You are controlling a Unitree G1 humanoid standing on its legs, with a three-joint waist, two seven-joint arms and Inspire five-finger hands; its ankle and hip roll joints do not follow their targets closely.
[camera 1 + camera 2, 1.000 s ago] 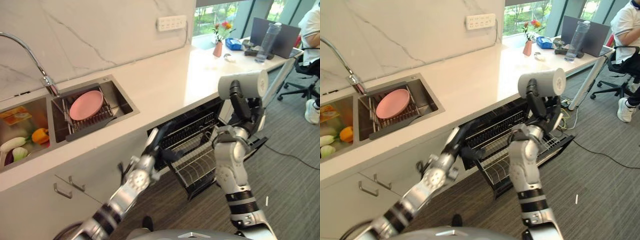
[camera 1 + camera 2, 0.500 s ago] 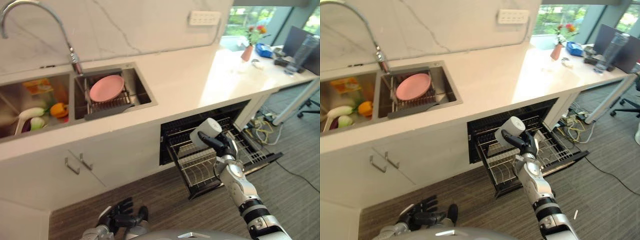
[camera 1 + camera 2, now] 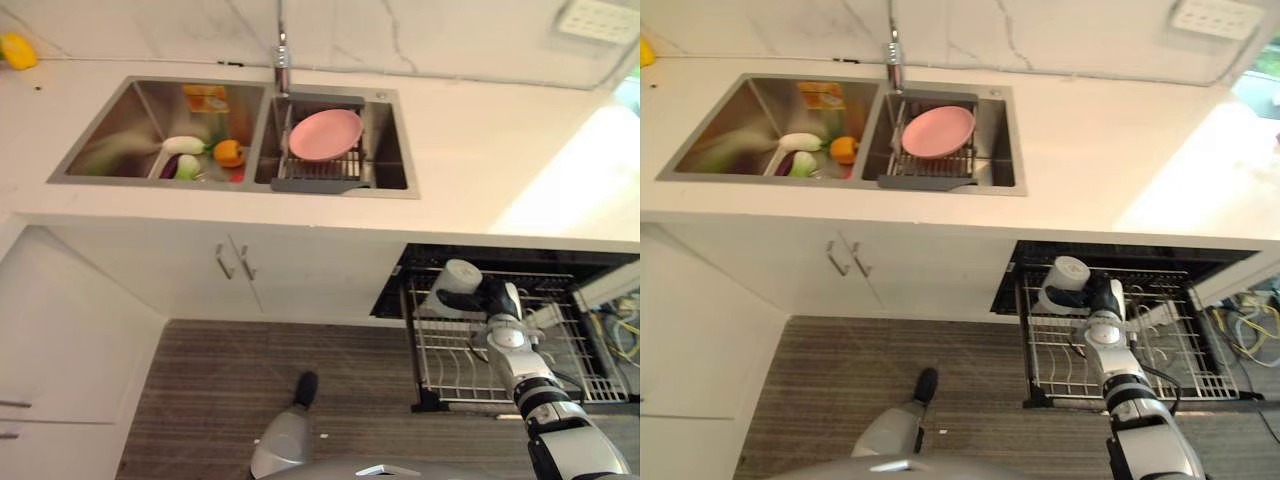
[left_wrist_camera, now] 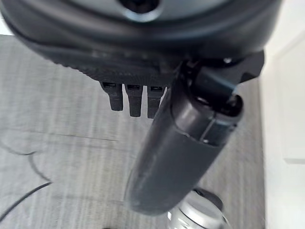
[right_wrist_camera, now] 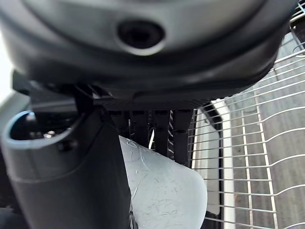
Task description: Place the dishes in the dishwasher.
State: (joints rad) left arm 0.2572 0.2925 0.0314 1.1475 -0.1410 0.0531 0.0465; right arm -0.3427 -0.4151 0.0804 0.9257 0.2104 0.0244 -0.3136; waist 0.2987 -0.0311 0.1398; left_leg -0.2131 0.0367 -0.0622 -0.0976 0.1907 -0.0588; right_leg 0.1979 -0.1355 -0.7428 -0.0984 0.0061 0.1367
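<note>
My right hand (image 3: 498, 301) is shut on a white cup (image 3: 459, 279), held on its side just above the left part of the pulled-out dishwasher rack (image 3: 450, 352). In the right wrist view the cup (image 5: 164, 193) lies between thumb and fingers (image 5: 162, 129), with the rack's wires (image 5: 257, 157) past it. A pink plate (image 3: 325, 133) stands in a dark wire drainer in the right sink basin (image 3: 392, 150). My left hand (image 4: 143, 71) hangs over the grey floor, fingers relaxed and holding nothing.
The left sink basin (image 3: 120, 140) holds vegetables and an orange printed packet. A tap (image 3: 282, 60) rises behind the sinks. White cabinet doors with handles (image 3: 232, 262) stand left of the dishwasher. The white counter (image 3: 500, 190) overhangs the rack's back.
The camera has swung to look more steeply down and leftward. My right hand has lowered the cup closer to the rack. My left arm has dropped out of the eye views.
</note>
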